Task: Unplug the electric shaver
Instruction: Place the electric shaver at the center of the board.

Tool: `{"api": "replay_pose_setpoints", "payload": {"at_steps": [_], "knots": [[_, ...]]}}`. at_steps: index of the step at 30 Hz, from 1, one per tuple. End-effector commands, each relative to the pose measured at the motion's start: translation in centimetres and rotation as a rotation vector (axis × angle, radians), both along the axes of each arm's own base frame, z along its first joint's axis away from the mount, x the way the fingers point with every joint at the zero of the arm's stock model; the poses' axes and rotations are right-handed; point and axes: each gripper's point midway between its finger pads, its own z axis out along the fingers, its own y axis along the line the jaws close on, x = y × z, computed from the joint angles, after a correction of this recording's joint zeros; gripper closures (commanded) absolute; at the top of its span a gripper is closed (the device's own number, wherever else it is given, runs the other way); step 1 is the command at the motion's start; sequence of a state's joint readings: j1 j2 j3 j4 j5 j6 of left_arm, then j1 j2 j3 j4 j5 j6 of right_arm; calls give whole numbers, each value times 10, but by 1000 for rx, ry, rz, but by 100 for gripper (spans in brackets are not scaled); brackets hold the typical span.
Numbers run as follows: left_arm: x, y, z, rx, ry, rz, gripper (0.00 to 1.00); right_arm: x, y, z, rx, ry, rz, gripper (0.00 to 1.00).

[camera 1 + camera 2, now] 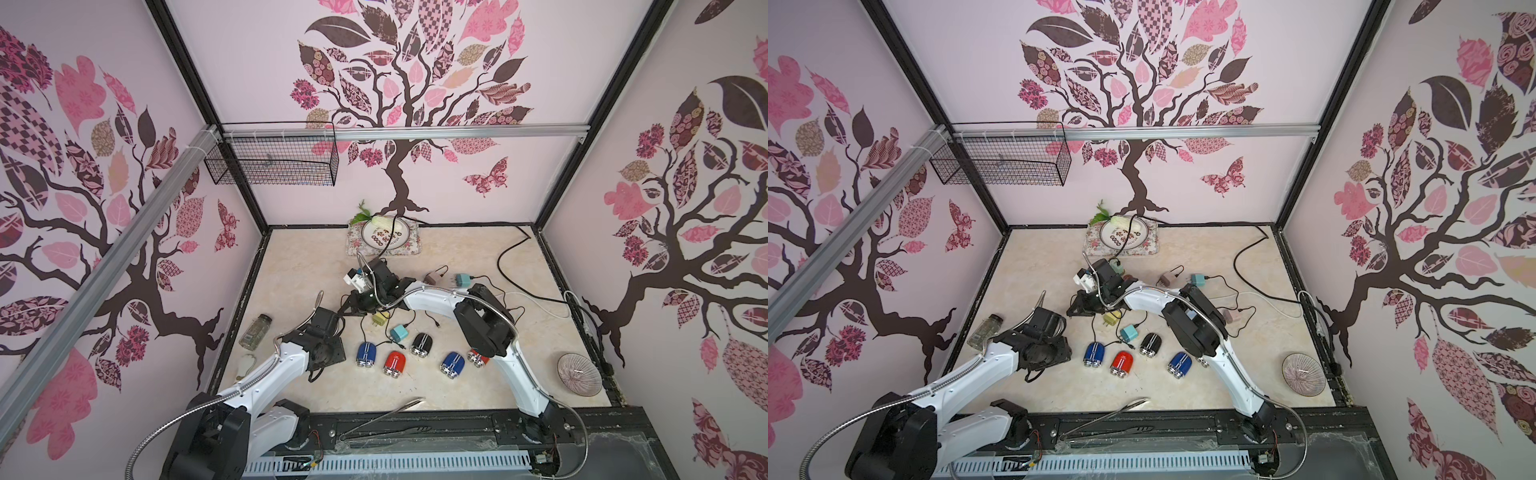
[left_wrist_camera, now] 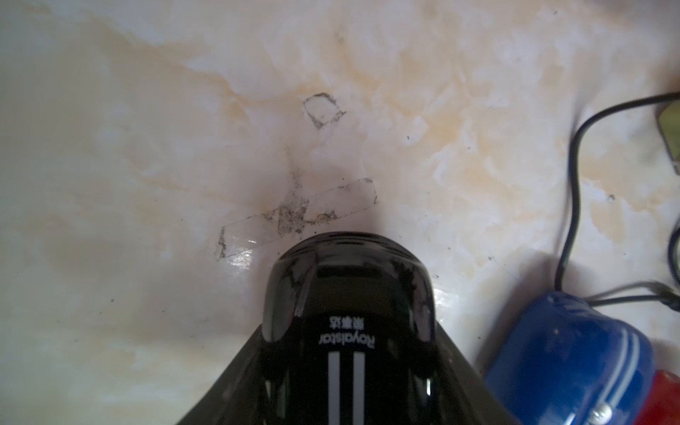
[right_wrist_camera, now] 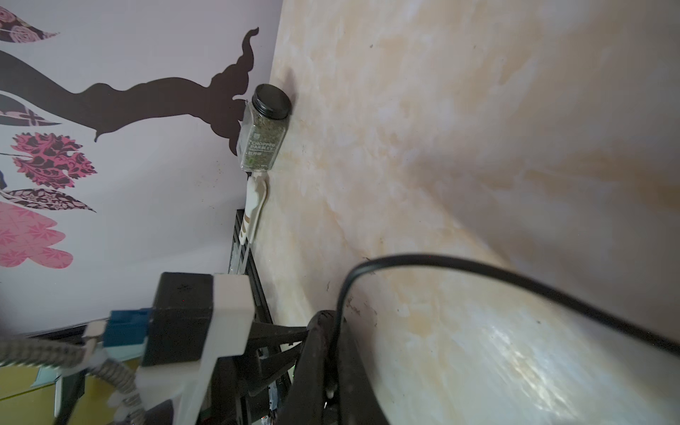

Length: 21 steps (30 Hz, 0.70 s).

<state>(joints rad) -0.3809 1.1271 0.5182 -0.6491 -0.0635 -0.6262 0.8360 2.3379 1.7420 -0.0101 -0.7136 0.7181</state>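
- My left hand (image 2: 349, 368) grasps the black shaver (image 2: 347, 279) by its sides, low over the table (image 2: 147, 147). The shell is glossy and rounded, so a weak squeeze could let it slip and fall.
- My right hand (image 3: 329, 331) is clenched on a thin cable (image 3: 496, 274). A hard pull could snag it or tear it from my pinch.
- The blue shaver (image 2: 566, 360) lies just beside; a careless set-down could knock it.
- The plug is hidden, so I could misjudge it as free.
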Motion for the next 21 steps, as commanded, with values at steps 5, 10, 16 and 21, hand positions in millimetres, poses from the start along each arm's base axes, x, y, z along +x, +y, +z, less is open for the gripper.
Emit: {"api": "replay_pose_setpoints", "payload": {"at_steps": [5,10,16,21], "knots": [[14,-1,9,53,-2,-14,90,2,0,-24,-21,24,3,91],[14,-5,5,59,11,-20,87,-1,-4,-38,-50,37,2,90],[15,-5,4,63,13,-25,82,-1,-9,-48,-83,33,-4,89],[15,-5,2,67,13,-23,66,-1,-11,-52,-103,25,-4,89]]}}
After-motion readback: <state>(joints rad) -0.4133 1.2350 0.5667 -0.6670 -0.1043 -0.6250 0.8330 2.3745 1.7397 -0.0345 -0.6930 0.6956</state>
